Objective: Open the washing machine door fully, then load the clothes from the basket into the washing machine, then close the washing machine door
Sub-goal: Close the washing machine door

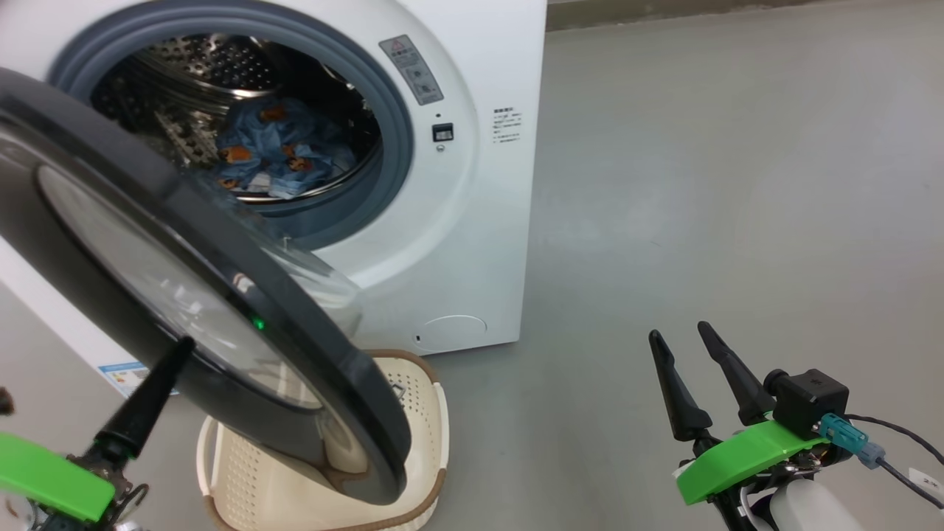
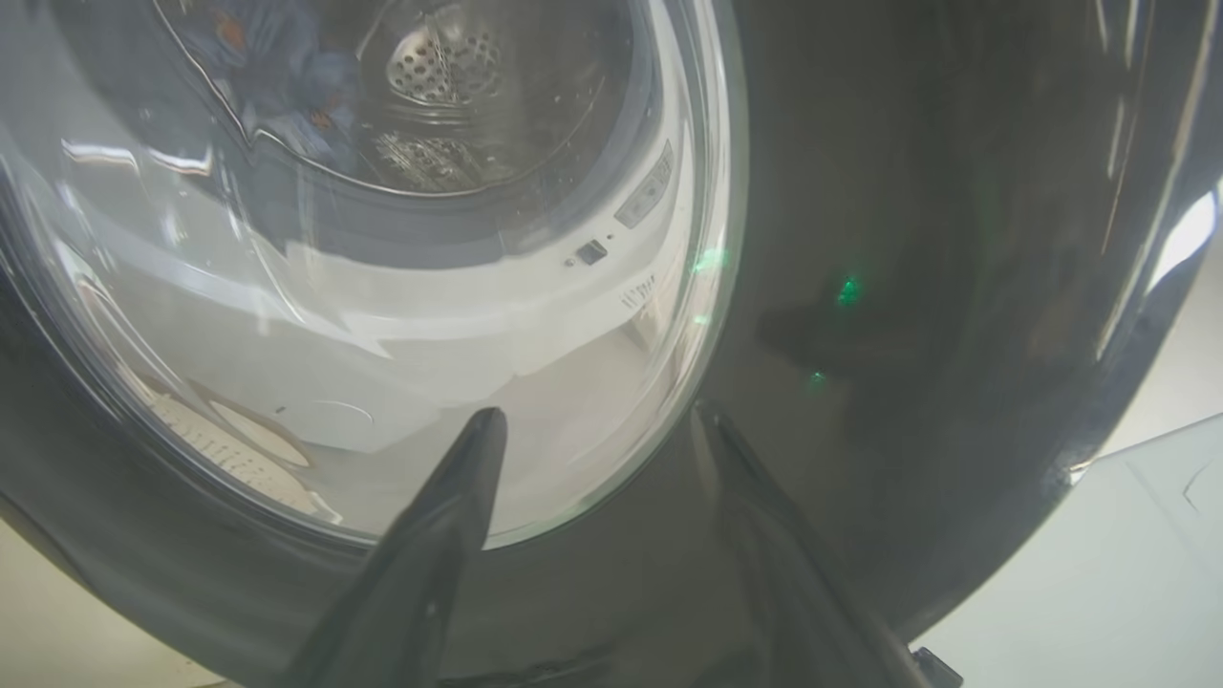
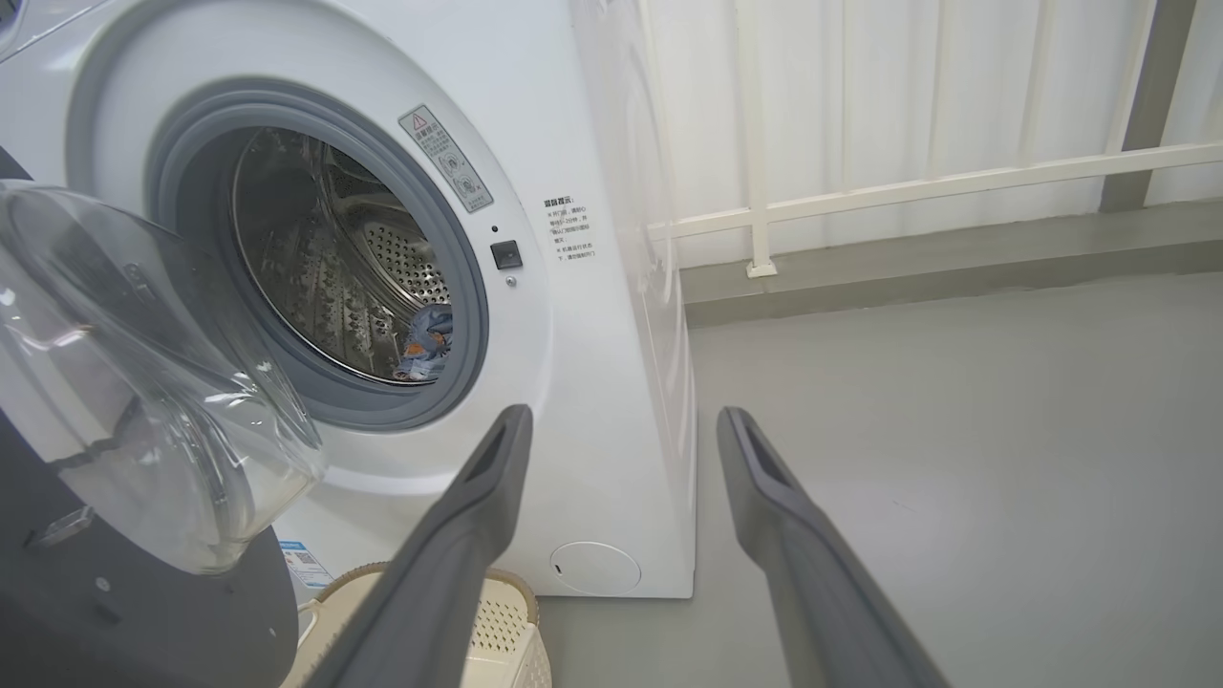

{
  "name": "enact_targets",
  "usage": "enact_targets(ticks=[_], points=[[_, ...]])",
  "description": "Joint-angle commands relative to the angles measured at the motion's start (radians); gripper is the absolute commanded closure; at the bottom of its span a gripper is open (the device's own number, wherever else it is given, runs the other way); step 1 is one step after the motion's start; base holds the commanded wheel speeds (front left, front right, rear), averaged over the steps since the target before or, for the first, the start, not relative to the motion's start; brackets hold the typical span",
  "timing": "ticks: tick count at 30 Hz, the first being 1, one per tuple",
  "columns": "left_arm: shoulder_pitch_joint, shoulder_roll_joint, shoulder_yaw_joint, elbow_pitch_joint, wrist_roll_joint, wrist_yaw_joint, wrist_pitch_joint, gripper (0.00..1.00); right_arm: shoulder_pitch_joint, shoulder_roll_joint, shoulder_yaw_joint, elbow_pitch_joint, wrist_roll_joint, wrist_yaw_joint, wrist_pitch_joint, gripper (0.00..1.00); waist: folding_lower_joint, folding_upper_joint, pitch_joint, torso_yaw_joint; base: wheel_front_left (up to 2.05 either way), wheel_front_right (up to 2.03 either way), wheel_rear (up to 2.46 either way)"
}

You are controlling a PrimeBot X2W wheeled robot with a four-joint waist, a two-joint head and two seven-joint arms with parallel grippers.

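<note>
The robot's left claw (image 2: pixel 597 416), fingers spread, points at the outer face of the half-open door (image 1: pixel 317 354), one tip over the glass and the other over the black rim; contact cannot be told. The right claw (image 1: pixel 678 332), spread and empty, hovers above the grey floor (image 1: pixel 737 184). The basket (image 1: pixel 417 402) sits under the door, just before the washing machine (image 1: pixel 479 221). Blue clothes (image 1: pixel 280 147) lie in the drum.

Left gripper (image 2: pixel 600 413) and right gripper (image 1: pixel 680 332), both with fingers (image 3: pixel 764 497) apart.
</note>
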State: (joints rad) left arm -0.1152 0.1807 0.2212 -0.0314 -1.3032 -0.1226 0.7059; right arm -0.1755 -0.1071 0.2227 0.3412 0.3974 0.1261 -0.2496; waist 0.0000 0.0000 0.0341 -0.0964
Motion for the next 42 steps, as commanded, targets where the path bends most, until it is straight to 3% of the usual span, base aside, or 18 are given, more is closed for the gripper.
enact_targets(ticks=[1, 4, 5, 6, 10, 14, 22, 31, 42], points=[[-0.011, 0.048, 0.025, -0.046, 0.047, -0.007, -0.044, 0.0, -0.025, -0.011, 0.016, -0.02, -0.003, 0.005, -0.012, 0.0, 0.0, 0.0, -0.009, 0.014, 0.0, 0.0, 0.0], [0.001, 0.069, -0.002, -0.069, 0.113, -0.007, -0.119, 0.0, -0.024, -0.013, 0.015, -0.02, -0.002, 0.005, -0.012, 0.0, 0.0, 0.0, -0.012, 0.021, 0.0, 0.0, 0.0], [0.016, 0.093, -0.036, -0.081, 0.175, -0.008, -0.203, 0.0, -0.022, -0.015, 0.015, -0.02, -0.001, 0.005, -0.012, 0.0, 0.0, 0.0, -0.015, 0.028, 0.0, 0.0, 0.0], [0.016, 0.093, -0.036, -0.081, 0.175, -0.008, -0.203, 0.0, -0.022, -0.015, 0.015, -0.02, -0.001, 0.005, -0.012, 0.0, 0.0, 0.0, -0.015, 0.028, 0.0, 0.0, 0.0], [0.045, 0.139, -0.107, -0.075, 0.275, -0.008, -0.378, 0.0, -0.021, -0.02, 0.013, -0.018, 0.002, 0.005, -0.012, 0.0, 0.0, 0.0, -0.022, 0.039, 0.0, 0.0, 0.0], [0.074, 0.162, -0.169, -0.003, 0.387, -0.008, -0.596, 0.0, -0.02, -0.027, 0.014, -0.019, 0.007, 0.005, -0.012, 0.0, 0.0, 0.0, -0.029, 0.045, 0.0, 0.0, 0.0], [0.085, 0.197, -0.235, 0.126, 0.559, -0.008, -0.852, 0.0, -0.018, -0.035, 0.014, -0.023, 0.011, 0.005, -0.012, 0.0, 0.0, 0.0, -0.032, 0.047, 0.0, 0.0, 0.0], [0.073, 0.18, -0.256, 0.222, 0.648, 0.003, -0.942, 0.0, -0.017, -0.036, 0.014, -0.023, 0.005, 0.005, -0.012, 0.0, 0.0, 0.0, -0.026, 0.046, 0.0, 0.0, 0.0], [0.063, 0.157, -0.251, 0.255, 0.695, 0.007, -0.963, 0.0, -0.01, -0.04, 0.018, -0.021, 0.004, 0.005, -0.012, 0.0, 0.0, 0.0, -0.03, 0.049, 0.0, 0.0, 0.0]])
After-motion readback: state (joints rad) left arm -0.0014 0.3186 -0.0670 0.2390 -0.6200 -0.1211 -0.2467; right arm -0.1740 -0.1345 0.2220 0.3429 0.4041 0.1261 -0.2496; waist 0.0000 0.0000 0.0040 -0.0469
